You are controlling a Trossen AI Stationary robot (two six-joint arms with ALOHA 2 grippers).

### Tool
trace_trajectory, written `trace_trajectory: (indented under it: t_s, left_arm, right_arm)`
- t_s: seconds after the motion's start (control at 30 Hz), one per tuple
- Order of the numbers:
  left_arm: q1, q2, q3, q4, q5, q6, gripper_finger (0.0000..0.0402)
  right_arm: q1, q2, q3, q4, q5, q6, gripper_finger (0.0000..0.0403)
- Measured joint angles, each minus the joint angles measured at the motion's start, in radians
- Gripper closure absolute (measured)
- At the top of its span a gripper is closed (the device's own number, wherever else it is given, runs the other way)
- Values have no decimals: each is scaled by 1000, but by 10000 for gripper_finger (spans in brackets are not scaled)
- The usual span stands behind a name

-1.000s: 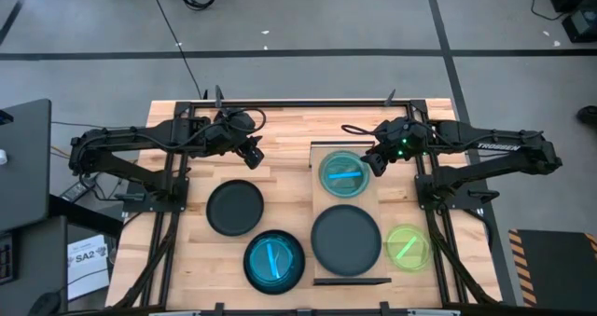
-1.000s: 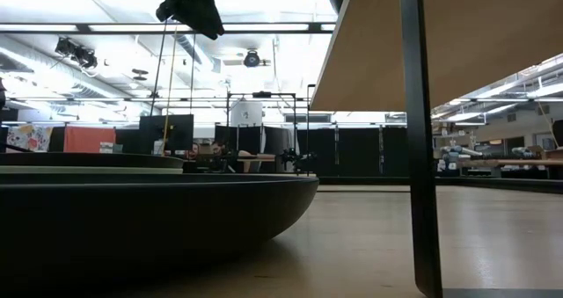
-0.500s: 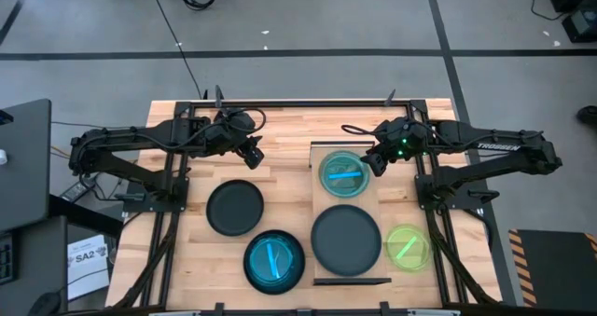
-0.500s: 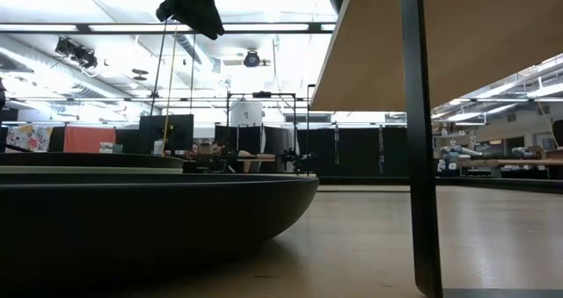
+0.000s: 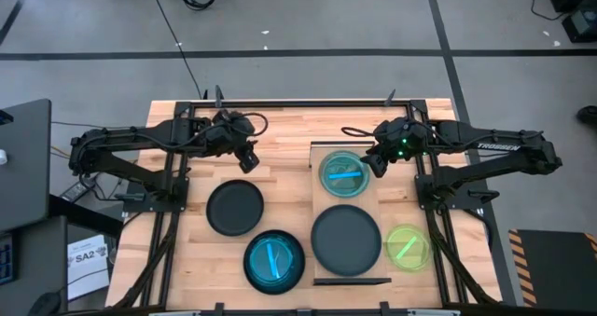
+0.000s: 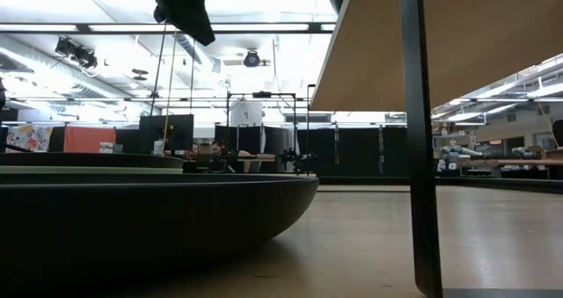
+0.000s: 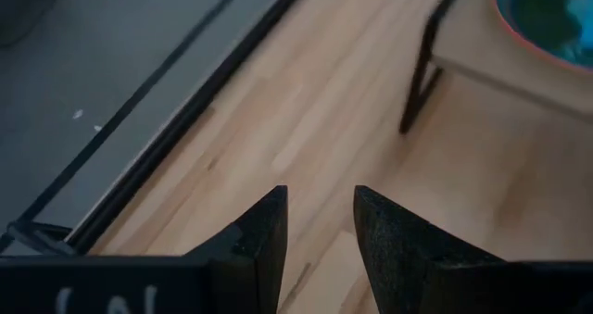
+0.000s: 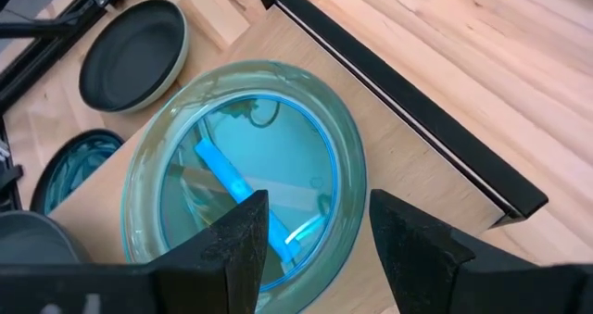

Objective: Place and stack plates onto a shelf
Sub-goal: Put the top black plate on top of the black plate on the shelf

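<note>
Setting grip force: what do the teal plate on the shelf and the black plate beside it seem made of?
Teal plate: looks like translucent glass or clear plastic; the wood shelf shows through and it glints. Black plate: matte, opaque, possibly ceramic or melamine; no shine.

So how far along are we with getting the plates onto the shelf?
Done: the shelf holds a teal plate and a large black plate. In hand: nothing; the right end effector hangs open beside the teal plate, and the left end effector is open and empty. Left: a black plate, a blue plate on a black one and a green plate on the tabletop.
</note>
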Motion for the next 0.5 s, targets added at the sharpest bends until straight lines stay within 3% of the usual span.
trace_trajectory:
  t_s: [0.23, 0.5]
  left_arm:
    - [-1, 0, -28, -2, 139, 131, 269]
    - [0, 0, -134, 8, 160, 158, 269]
  right_arm:
    - [0, 0, 0, 0, 0, -7, 208]
    - [0, 0, 0, 0, 0, -7, 208]
